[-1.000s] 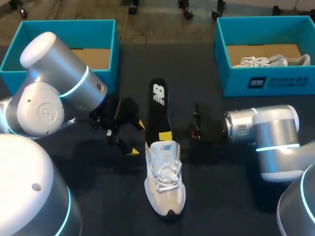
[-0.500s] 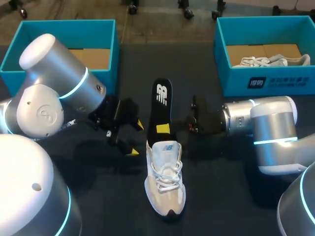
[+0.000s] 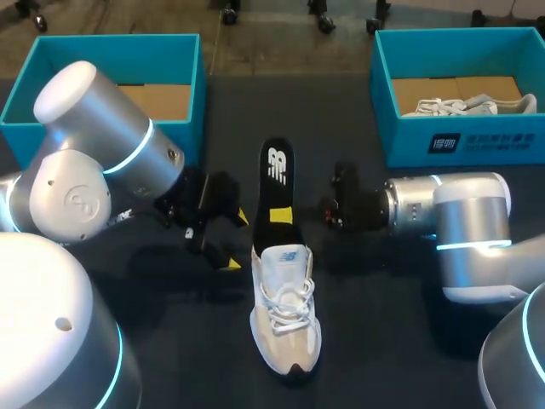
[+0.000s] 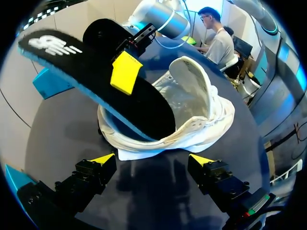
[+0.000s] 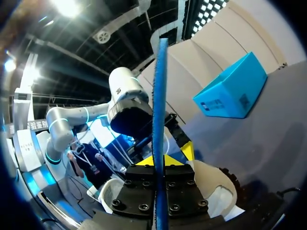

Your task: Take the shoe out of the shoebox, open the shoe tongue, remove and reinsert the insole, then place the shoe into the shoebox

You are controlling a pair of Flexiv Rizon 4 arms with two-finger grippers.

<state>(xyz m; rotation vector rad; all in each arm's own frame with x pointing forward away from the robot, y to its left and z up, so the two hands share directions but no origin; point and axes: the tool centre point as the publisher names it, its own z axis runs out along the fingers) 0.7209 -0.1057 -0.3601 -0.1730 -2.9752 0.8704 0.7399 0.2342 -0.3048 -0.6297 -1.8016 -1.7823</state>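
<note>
**One insole, half in the shoe and pinched by the right arm**

One white shoe (image 3: 286, 311) lay on the dark table (image 3: 383, 281) in the lower middle of the frame, toe toward the bottom edge. The black insole (image 3: 274, 183) rose out of its mouth toward the upper middle. Its front end was tucked inside the shoe and its heel end was in the air. The right gripper (image 3: 282, 216), coming in from the right, had its jaws closed on the insole just above the shoe's collar. In its own wrist view the insole stood edge-on between its two yellow tips.

The left gripper (image 3: 235, 239) sat just left of the shoe's heel with its jaws spread wide, touching nothing. In its wrist view the shoe lay just ahead of it, with the tongue standing up. An empty-looking teal shoebox (image 3: 102, 43) stood at the upper left, well apart from the shoe.

I could not tell whether the insole was on its way out or in. Either way, I judged it wanted moving along the shoe's length rather than sideways, so the edges would not catch the collar. The light shoe looked apt to slide or tip, so the idle left gripper might have steadied its heel.
</note>
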